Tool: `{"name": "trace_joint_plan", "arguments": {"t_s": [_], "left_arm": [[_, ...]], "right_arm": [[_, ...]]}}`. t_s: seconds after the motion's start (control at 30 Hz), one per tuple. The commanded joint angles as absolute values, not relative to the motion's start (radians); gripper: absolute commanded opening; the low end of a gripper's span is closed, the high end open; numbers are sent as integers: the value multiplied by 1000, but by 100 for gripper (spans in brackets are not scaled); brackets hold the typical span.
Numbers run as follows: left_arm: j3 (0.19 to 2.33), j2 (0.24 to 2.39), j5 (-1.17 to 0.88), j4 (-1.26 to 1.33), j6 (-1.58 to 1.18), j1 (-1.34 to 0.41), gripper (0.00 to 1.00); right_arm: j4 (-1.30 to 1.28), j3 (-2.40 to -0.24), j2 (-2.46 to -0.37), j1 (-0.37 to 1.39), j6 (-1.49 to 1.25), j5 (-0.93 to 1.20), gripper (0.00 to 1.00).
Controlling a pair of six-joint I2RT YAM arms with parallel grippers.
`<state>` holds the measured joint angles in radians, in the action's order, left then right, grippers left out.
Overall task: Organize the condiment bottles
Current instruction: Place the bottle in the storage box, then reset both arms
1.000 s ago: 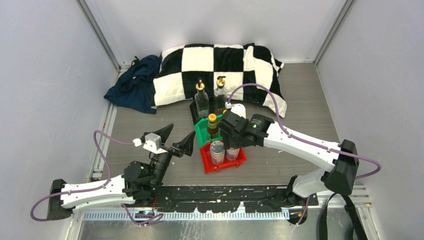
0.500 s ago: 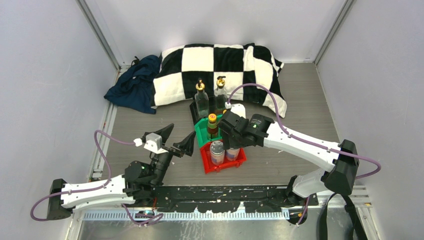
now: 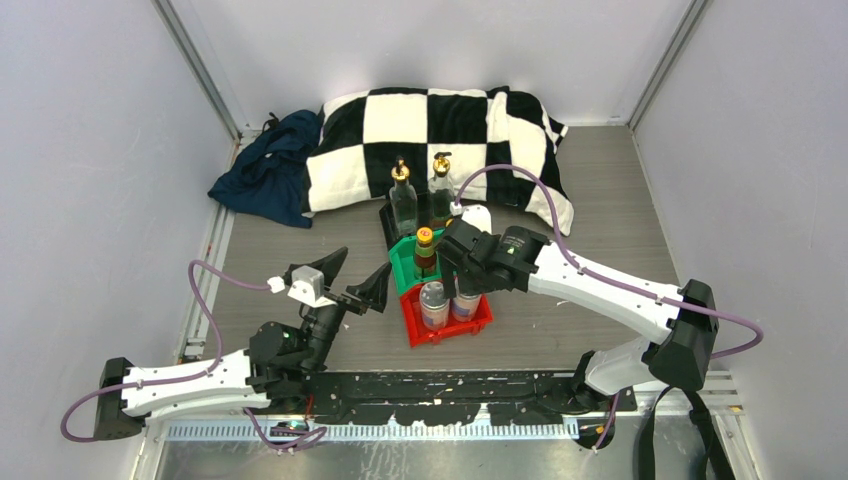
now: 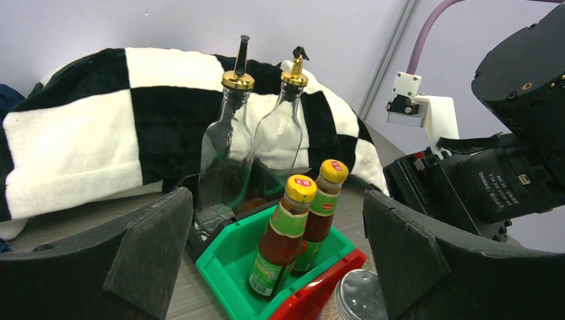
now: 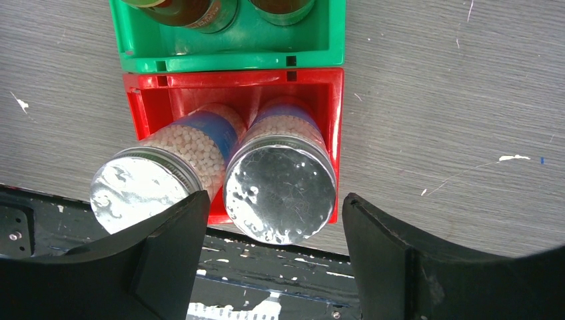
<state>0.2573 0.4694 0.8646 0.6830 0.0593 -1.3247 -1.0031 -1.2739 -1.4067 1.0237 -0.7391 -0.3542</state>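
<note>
right end effector (image 5: 271, 200): jaws parted, gripping nothing | shaker jar (image 5: 280, 190): straight below, between my fingers (image 5: 166, 267), in red bin (image 5: 200, 90); second jar (image 5: 140, 190) close beside it, under one finger | risk: sideways drift while lifting clips a lid, tipping jars onto worktop (image 5: 433, 100)

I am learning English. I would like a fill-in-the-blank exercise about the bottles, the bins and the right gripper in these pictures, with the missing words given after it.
1. The red bin holds ___ shaker jars.
2. The sauce bottles in the green bin have ___ caps.
3. The right gripper hangs over the red bin with its jaws ___.
4. The tall glass bottles in the black bin have ___ pourer tops.

Missing words: two; yellow; open; gold.
</note>
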Motion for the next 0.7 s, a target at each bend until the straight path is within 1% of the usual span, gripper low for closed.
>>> {"name": "trace_joint_plan", "arguments": {"t_s": [0.0,0.4,0.67], "left_arm": [[267,477,881,727,48,-1328,100],[280,496,882,725,44,-1328,100],[310,481,896,687,74,-1327,100]], "right_arm": [[-1000,-1331,-1369,1028,-732,-374,79],[-1039,-1377,-1347,1030,-721,-401,79],[-1028,-1402,-1286,1030,-645,-485,79]]}}
